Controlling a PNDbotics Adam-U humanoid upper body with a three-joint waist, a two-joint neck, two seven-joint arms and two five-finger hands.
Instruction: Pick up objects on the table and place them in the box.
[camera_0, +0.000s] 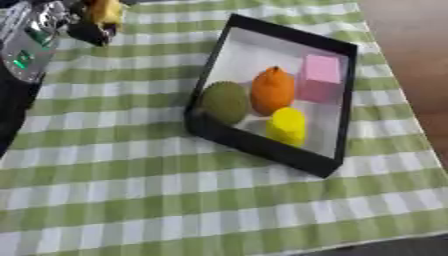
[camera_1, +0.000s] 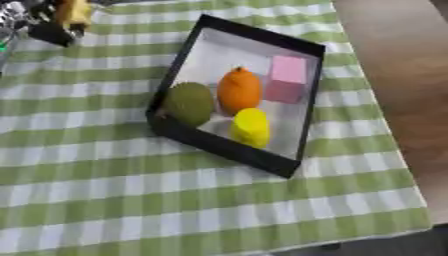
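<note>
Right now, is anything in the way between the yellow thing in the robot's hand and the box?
Nothing visible. The left hand holds the yellow thing at the top left; only bare checked cloth lies between it and the box.

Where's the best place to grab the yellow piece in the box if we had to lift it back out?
Probably from above, fingers and thumb across the upper body of the yellow piece. It stands near the near wall of the black box, with the orange fruit close behind and the green fruit to its left, so side access looks blocked.
</note>
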